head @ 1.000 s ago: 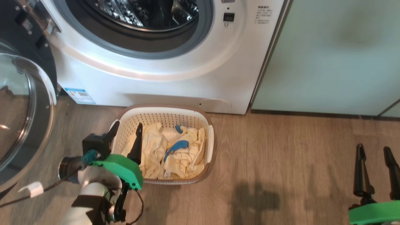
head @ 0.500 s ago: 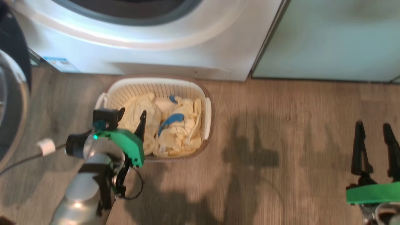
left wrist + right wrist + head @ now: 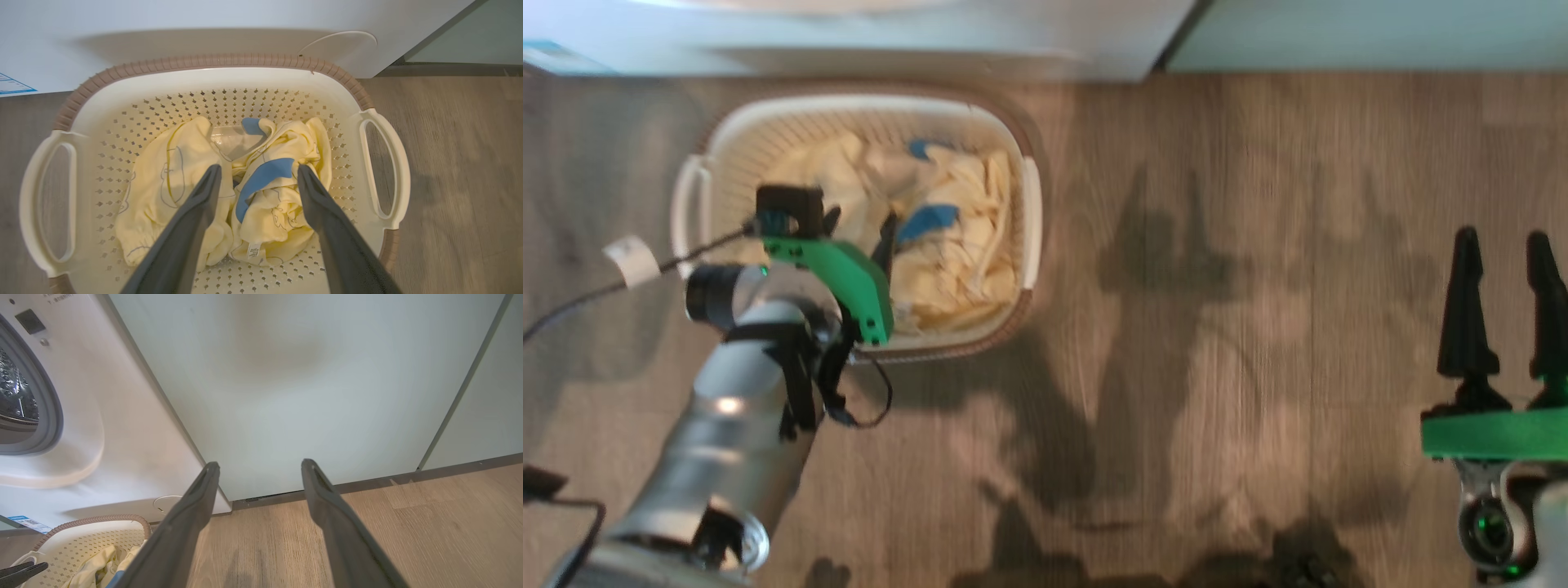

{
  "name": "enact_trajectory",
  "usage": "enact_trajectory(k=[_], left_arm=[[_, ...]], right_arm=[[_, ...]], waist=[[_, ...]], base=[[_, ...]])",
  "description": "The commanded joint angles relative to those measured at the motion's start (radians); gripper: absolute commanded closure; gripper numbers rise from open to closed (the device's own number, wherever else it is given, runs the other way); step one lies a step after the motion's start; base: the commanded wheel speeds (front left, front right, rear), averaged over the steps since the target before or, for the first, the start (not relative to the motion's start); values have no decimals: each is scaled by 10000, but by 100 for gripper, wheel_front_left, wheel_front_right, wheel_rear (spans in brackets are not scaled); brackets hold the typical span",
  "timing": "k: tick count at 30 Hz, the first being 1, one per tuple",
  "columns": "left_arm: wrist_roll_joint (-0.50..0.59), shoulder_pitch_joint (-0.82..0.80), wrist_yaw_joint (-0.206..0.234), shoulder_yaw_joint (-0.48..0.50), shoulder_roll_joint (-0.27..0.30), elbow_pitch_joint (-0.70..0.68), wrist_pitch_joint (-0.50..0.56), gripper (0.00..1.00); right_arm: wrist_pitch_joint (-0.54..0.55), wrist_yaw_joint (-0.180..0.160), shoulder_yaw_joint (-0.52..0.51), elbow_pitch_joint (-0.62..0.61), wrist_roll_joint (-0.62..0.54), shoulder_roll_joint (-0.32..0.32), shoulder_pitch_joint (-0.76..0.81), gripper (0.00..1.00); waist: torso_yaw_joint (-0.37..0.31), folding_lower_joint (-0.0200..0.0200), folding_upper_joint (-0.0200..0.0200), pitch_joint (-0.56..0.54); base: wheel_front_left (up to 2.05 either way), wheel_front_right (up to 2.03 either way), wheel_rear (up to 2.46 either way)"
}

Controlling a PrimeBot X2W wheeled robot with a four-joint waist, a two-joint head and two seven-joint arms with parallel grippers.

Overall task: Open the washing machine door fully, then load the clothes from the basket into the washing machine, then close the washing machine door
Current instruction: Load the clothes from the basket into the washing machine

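- Left gripper (image 3: 859,222): the jaws stand apart with nothing clamped. It hangs over the basket (image 3: 1023,204), fingers pointing down into it.
- In the left wrist view, the two dark fingers (image 3: 192,220) flank the bunched garment that carries a blue patch (image 3: 265,175). Whether the tips touch the fabric cannot be told.
- Right gripper (image 3: 1503,237): the jaws stand apart and are empty. It sits over bare wood-pattern floor (image 3: 1217,327), well to the right of the basket. In its own wrist view it faces the pale green cabinet (image 3: 327,375).
- Basket: white, with perforated walls, a brown ribbed rim and white side handles. It stands on the floor just in front of the washing machine (image 3: 849,41), with its far rim close to the machine's lower panel.
- Clothes (image 3: 956,253): pale yellow garments with blue trim lie crumpled inside the basket. One pile is to the left and one to the right.
- A clear label (image 3: 229,139) on the basket floor shows in the gap between the two piles.
- Washing machine: a white front panel with a round service cover (image 3: 339,49) low on its right side. A blue-edged sticker (image 3: 12,83) sits low on its left side.
- The right wrist view shows the grey gasket ring (image 3: 49,408) and part of the steel drum (image 3: 16,396) at its left edge.
- The cabinet adjoins the machine's right side.
- A white tag (image 3: 629,260) is fixed to the cable running to the left wrist.
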Motion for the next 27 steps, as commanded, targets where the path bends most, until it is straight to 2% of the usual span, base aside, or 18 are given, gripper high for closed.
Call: enact_trajectory(k=[1,7,14,20,27], left_arm=[[-59,-224,-78,207,273,23,-84,0],[-293,-1181,-329,4,295,890,69,0],[-630,-2012,-397,-197,403,1502,254,0],[-920,-2470,-403,-458,518,1655,416,0],[-1171,-2843,-405,-819,901,1977,791,0]], right_arm=[[-102,-29,218,-220,100,-175,-87,0],[-142,-29,411,-164,421,-175,-571,0],[-147,-29,637,-301,778,-175,-993,0],[-147,-29,807,-315,1007,-175,-1223,0],[-148,-29,1168,-208,1441,-175,-1427,0]], waist=[[-435,-2,0,821],[-782,-2,0,1958],[-1122,-2,0,2958],[-1419,-2,0,3519],[-1909,-2,0,4060]], base=[[0,0,0],[0,0,0],[0,0,0],[0,0,0],[0,0,0]])
